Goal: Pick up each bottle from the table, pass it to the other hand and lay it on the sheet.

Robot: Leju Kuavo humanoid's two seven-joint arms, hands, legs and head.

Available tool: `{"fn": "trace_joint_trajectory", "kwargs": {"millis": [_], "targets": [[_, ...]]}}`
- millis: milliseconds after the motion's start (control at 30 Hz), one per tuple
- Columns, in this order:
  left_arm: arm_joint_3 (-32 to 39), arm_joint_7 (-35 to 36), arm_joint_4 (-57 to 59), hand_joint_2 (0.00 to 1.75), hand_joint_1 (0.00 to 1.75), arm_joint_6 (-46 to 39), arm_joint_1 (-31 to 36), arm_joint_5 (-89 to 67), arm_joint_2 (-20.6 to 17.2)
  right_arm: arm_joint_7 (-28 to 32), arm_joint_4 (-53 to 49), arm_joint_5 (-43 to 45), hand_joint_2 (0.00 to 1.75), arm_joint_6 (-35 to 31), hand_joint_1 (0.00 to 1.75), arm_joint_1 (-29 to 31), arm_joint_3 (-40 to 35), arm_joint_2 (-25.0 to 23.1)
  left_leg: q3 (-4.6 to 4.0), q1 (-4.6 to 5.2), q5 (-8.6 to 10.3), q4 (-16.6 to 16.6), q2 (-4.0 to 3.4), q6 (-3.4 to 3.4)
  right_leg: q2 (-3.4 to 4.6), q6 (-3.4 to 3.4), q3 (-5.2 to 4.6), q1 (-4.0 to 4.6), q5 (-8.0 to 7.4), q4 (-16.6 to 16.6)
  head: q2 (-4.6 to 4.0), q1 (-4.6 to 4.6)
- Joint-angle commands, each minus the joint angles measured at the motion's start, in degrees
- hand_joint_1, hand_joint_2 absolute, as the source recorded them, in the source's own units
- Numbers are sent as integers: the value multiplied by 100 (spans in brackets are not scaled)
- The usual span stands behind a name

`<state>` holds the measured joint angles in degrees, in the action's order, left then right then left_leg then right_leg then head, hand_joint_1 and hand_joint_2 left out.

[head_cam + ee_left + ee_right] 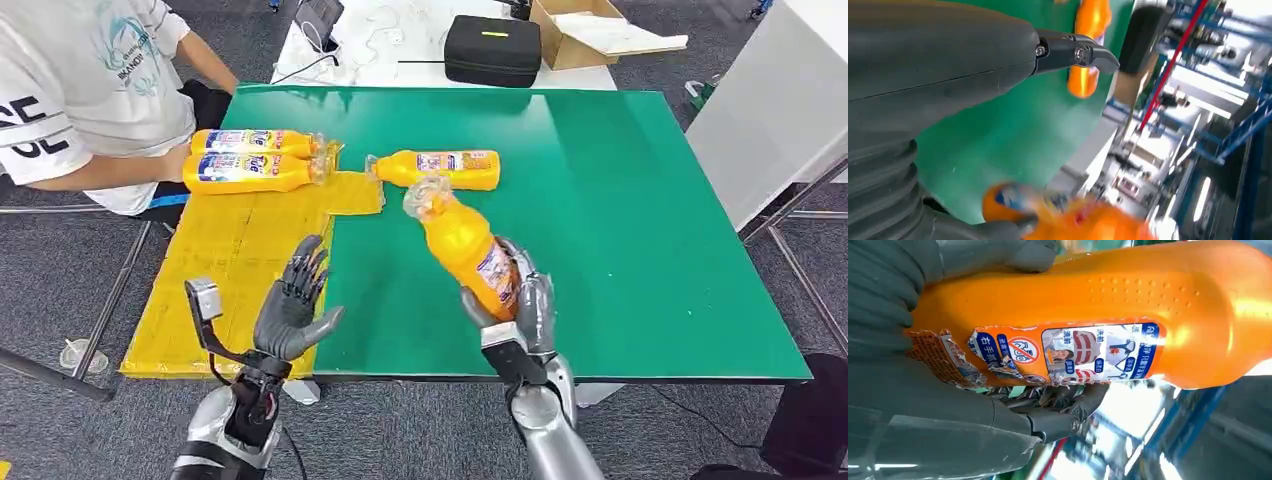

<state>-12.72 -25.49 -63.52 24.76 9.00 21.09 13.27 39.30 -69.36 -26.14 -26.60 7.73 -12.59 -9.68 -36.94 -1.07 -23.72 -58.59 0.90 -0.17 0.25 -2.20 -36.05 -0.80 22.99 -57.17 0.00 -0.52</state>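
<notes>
The robot's right hand point(520, 305) is gripping an orange plastic bottle with a torn blue-and-white label point(468, 248), its fingers wrapping the lower body while the clear-wrapped cap end is tilting up and away to the far left, above the green table mat point(620, 220). In the right wrist view the thumb and dark fingers point(1063, 400) are pressing on both sides of that bottle point(1088, 315).

The left hand point(295, 305) is hovering over the near edge of the yellow sheet point(230, 270), fingers spread apart and holding nothing, just left of the held bottle and apart from it.

A second orange bottle point(440, 168) is lying on its side on the green mat, just beyond the held one, its cap pointing left toward the sheet's corner. Two more orange bottles point(250, 158) are lying side by side at the sheet's far end, next to a seated person in a white shirt point(70, 100).

On the white table beyond, a black zipped case point(492, 50) is sitting beside an open cardboard box point(590, 30) whose contents cannot be made out.
</notes>
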Motion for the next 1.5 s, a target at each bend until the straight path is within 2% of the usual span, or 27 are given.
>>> {"fn": "trace_joint_trajectory", "kwargs": {"millis": [33, 200, 233, 433, 600, 1067, 1200, 1233, 1333, 1367, 1400, 1500], "targets": [[-495, -5, 220, 175, 0, 21, 125, 34, -285, 70, 1201, 58, 175, -26, 175, 325, -383, -278, 20, -1, -4, 6, -14, 3, 7, 7, 17, 3, 0, 7, 0, 0], [-540, 22, 254, 175, 0, 64, 147, 49, -302, 70, 1240, 37, 175, 77, 175, 346, -486, -263, 50, 1, -13, 9, -26, 9, 12, 13, 47, 4, 5, 13, 0, 2], [-565, 19, 284, 175, 0, 76, 166, 56, -299, 68, 1292, 12, 175, 75, 175, 350, -512, -321, 24, 1, -5, 5, -17, 5, 8, 8, 22, 1, 2, 7, 2, 2], [-768, 19, 762, 175, 0, 86, 445, 26, -263, 70, 2414, -301, 175, -261, 175, 838, -1358, -697, 22, 0, -4, 7, -23, 1, 17, 10, 16, 3, -2, 6, 0, 0], [-873, 23, 977, 175, 0, 140, 574, 2, -257, -48, 2898, -369, 175, -238, 175, 1050, -1735, -871, 44, -7, -8, 9, -24, 4, 13, 14, 36, 9, 3, 10, 0, 2], [-885, 35, 1175, 175, 0, 209, 639, 142, -221, -107, 3506, -422, 175, -115, 175, 1119, -2153, -1029, 16, -2, -2, 3, -7, 2, 2, 9, 13, 4, 4, 2, 0, 4], [-756, 3, 976, 175, 0, 371, 562, 420, -168, -156, 3666, -385, 175, -103, 175, 1145, -2251, -1029, 45, -4, -13, 3, -16, 5, 6, 14, 40, 8, 12, 3, 0, 2], [-756, 3, 976, 175, 0, 371, 562, 420, -168, -156, 3666, -385, 175, -103, 175, 1145, -2251, -1029, 12, -5, -2, 1, -7, 2, 4, 7, 8, 5, 3, 2, 0, 2], [-738, 6, 866, 175, 0, 308, 517, 418, -162, -208, 3668, -378, 175, -96, 175, 1158, -2255, -1019, 11, -4, -1, 1, -2, 3, 0, 6, 7, 4, 4, 1, 0, 0], [-720, 5, 814, 175, 42, 289, 491, 430, -152, -234, 3670, -379, 175, -104, 175, 1162, -2256, -1013, 47, -5, -14, 1, -8, 9, -3, 13, 45, 9, 15, 4, 0, 2], [-711, 1, 767, 175, 175, 266, 473, 426, -151, -227, 3654, -342, 175, -91, 175, 1160, -2232, -1013, 16, -4, -3, 0, -2, 4, -2, 7, 13, 5, 6, 1, 0, 2], [-696, -8, 669, 175, 175, 321, 424, 459, -142, -219, 3600, -303, 175, -112, 175, 1169, -2198, -1011, 10, -4, -2, 1, -3, 3, 0, 6, 7, 4, 4, 1, 0, 2]]}}
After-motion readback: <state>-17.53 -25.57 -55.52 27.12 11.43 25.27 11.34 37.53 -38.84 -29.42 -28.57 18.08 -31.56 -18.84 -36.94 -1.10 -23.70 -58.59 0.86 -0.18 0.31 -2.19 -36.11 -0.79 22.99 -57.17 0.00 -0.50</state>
